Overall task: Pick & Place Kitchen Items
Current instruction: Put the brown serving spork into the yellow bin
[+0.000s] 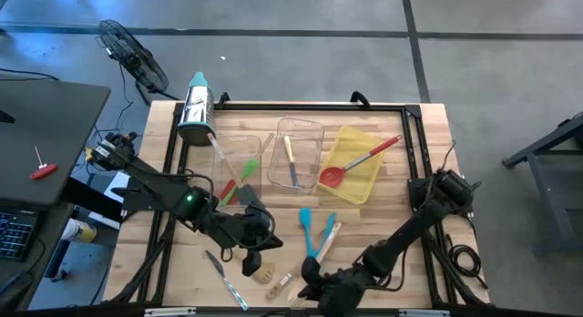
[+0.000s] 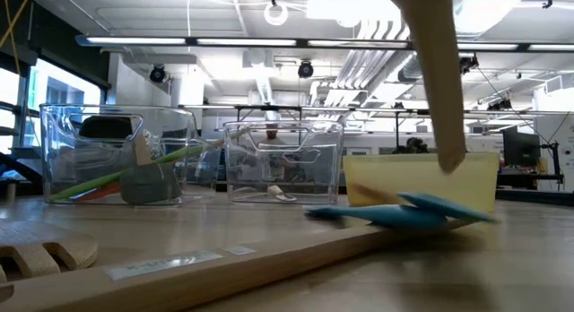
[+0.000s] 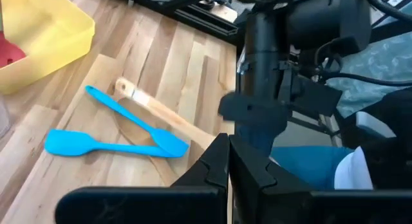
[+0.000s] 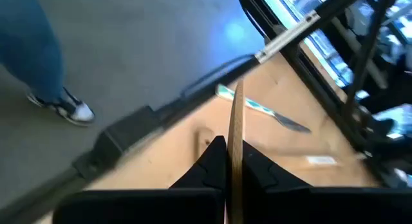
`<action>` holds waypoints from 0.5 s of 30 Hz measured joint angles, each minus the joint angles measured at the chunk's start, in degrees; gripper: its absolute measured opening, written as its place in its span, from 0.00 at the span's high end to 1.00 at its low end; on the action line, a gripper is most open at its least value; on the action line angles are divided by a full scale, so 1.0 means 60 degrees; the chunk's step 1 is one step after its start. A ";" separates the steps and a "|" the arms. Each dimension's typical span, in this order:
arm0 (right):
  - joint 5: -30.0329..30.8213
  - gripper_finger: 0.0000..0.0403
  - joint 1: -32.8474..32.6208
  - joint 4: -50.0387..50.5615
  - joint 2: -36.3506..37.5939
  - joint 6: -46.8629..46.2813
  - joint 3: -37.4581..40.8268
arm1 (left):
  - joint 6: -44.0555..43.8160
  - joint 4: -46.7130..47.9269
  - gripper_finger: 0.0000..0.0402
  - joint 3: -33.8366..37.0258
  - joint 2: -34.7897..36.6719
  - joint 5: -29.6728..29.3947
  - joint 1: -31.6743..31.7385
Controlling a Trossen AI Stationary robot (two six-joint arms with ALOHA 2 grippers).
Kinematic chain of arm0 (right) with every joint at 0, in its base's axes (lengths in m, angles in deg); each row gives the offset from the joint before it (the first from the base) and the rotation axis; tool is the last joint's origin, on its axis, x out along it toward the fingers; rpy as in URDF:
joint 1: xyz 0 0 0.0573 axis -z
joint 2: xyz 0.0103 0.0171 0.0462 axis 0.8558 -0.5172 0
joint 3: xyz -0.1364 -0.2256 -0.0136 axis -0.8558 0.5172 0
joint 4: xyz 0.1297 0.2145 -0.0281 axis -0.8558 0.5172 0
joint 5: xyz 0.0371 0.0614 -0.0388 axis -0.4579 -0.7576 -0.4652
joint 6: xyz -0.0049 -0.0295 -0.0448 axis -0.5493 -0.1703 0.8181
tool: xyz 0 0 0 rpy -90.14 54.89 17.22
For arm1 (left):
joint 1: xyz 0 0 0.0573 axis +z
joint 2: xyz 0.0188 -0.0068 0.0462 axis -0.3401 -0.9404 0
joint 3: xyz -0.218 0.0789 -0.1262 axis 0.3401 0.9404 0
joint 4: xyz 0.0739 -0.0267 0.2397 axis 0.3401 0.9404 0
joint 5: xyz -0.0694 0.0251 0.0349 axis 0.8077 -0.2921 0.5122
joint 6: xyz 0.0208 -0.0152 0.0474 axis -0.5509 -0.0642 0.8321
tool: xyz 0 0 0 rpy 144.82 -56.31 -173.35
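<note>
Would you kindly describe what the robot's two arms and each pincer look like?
Both arms are dark, jointed and boxy. The left arm shows a small green light, with coloured wires at its base. The right arm has black cables near its base. Each pincer, left pincer and right pincer, has two black wedge-shaped fingers.

We lose the thin flat wooden utensil (image 4: 235, 130) below the right gripper (image 4: 226, 161), its lower end cut off.

Two dark jointed arms; the left arm (image 1: 173, 194) carries a small green light, the right arm (image 1: 414, 228) trails black cables. Each claw has matte black wedge-shaped fingers (image 3: 212, 166).
</note>
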 joint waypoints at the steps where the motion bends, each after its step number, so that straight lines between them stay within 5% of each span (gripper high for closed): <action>1: 0.0254 0.99 -0.0083 0.0152 0.0073 0.0050 0.0000 | 0.0000 0.0002 0.99 0.0000 -0.0001 0.0000 -0.0002; 15: 0.3063 0.99 -0.0691 0.1506 0.1809 -0.0685 0.0000 | 0.0078 0.0465 0.99 0.0008 -0.0110 -0.0241 0.0000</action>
